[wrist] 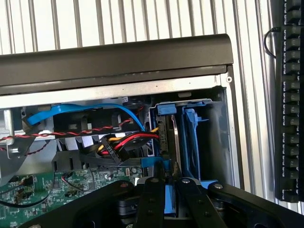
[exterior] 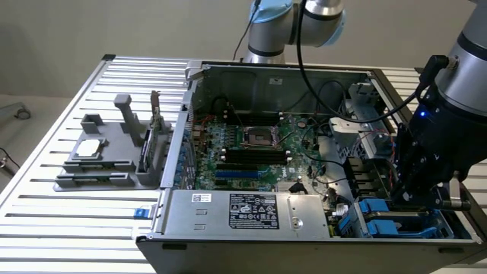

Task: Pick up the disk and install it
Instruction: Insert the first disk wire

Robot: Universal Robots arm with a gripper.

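Wrist view: your end effector (wrist: 170, 183) clamped on disk (wrist: 169, 142), disk edge-on, long axis pointing straight down into blue drive cage (wrist: 194, 137).

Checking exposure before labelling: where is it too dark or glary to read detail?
Exterior view: the gripper is a dark mass against the case; the blue drive cage is lit and plain to see. Wrist view: the disk edge glints; the bay beside it is dim.

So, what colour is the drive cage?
Blue; the drive cage shows best in the wrist view.
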